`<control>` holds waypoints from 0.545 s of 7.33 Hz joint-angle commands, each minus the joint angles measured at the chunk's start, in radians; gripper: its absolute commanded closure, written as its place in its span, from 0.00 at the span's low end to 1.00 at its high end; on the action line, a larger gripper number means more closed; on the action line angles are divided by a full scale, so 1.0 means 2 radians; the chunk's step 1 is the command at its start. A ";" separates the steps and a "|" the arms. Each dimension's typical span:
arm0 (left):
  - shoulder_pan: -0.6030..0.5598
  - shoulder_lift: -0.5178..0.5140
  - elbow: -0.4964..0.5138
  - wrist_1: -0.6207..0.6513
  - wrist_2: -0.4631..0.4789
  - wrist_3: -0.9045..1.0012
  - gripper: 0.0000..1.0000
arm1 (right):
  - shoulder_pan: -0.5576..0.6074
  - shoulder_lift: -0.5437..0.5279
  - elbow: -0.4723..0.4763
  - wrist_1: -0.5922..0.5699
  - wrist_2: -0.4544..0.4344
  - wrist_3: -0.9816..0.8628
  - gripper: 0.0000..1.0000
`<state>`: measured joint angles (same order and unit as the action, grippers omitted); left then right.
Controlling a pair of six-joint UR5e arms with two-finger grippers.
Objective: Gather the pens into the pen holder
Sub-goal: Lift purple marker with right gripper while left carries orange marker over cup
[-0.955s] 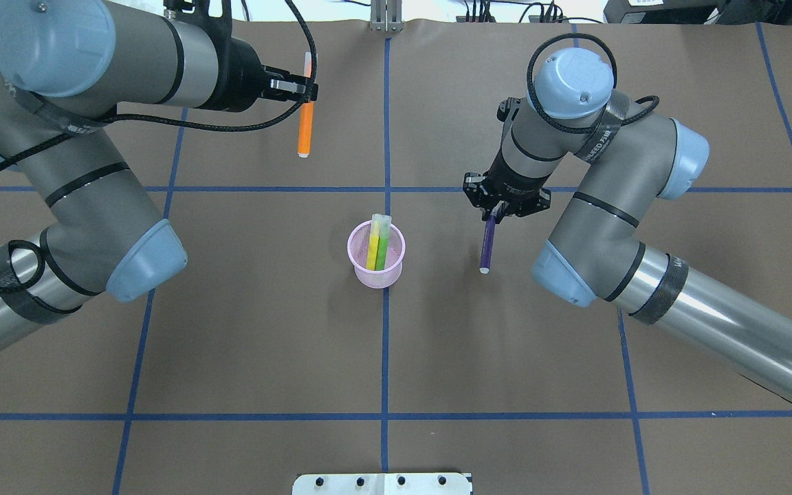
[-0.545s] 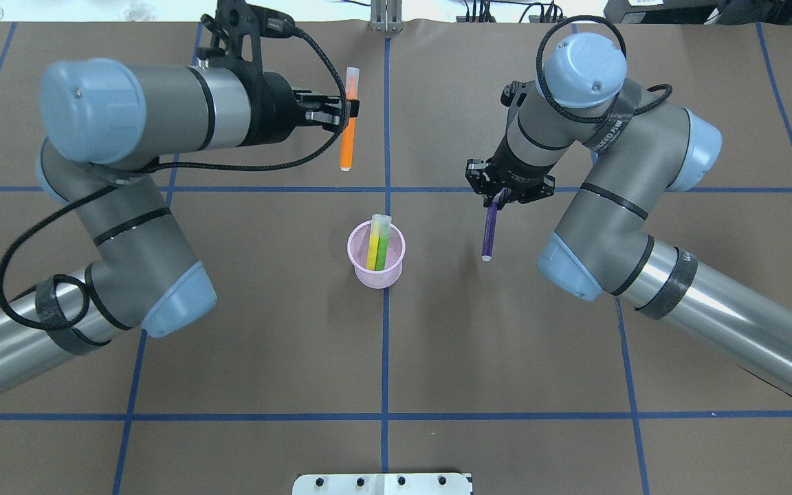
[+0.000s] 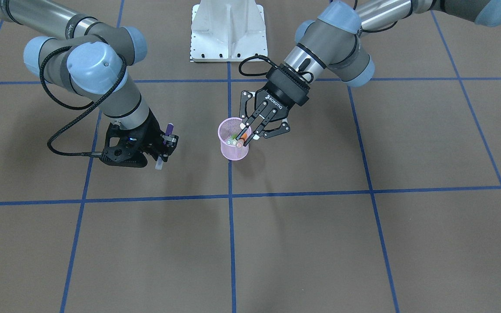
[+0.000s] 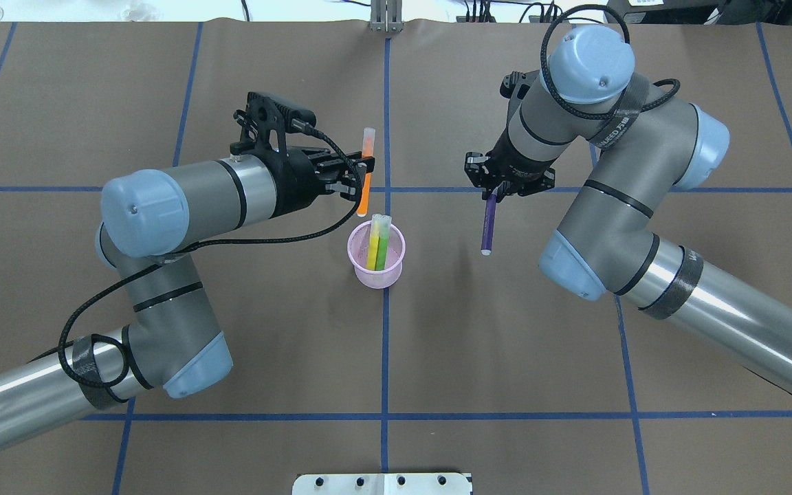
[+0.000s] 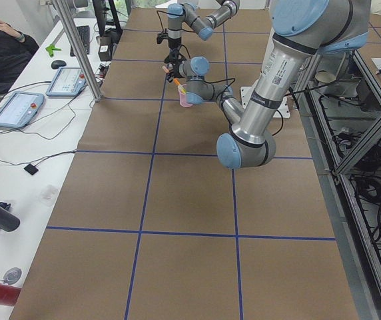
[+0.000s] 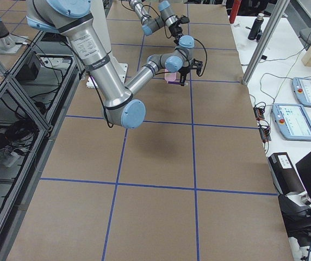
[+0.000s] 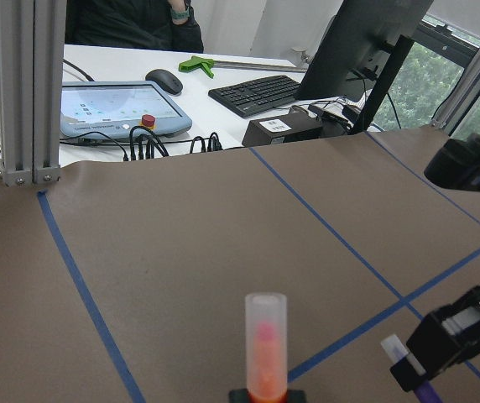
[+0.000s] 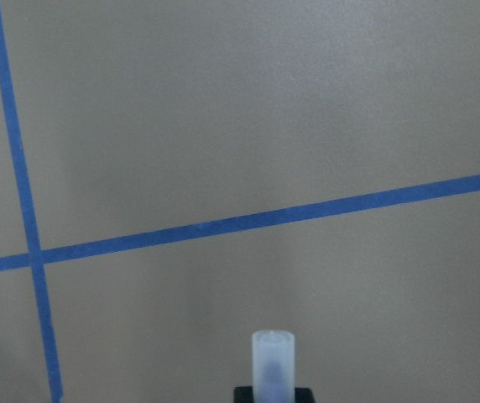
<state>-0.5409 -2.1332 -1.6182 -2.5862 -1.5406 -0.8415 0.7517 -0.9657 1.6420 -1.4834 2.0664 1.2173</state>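
Left arm's fingers (image 4: 344, 166) pinch the slim orange pen (image 4: 366, 172) tilted, tip about over the pink wire-mesh cup's (image 4: 396, 265) far-left rim, way closer than the right arm's fingers (image 3: 168, 145) pinching the purple pen (image 4: 487, 223) off right.

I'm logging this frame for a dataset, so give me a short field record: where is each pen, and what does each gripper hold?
Holder: pink wire-mesh cup, upright
In holder: yellow pen, green pen
Left gripper: shut on clear-capped orange pen, close by the holder's rim
Right gripper: shut on purple pen, apart from the holder
Pens not yet in: two
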 commanded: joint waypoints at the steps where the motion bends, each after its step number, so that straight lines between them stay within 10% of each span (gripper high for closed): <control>1: 0.019 0.008 0.001 -0.005 0.013 0.002 1.00 | 0.004 0.000 0.004 0.000 0.001 -0.003 1.00; 4: 0.042 0.010 0.008 -0.006 0.030 0.025 1.00 | 0.006 0.001 0.007 0.000 0.001 -0.003 1.00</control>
<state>-0.4786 -2.1121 -1.6101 -2.5973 -1.4978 -0.8017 0.7628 -0.9636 1.6538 -1.4834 2.0689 1.2119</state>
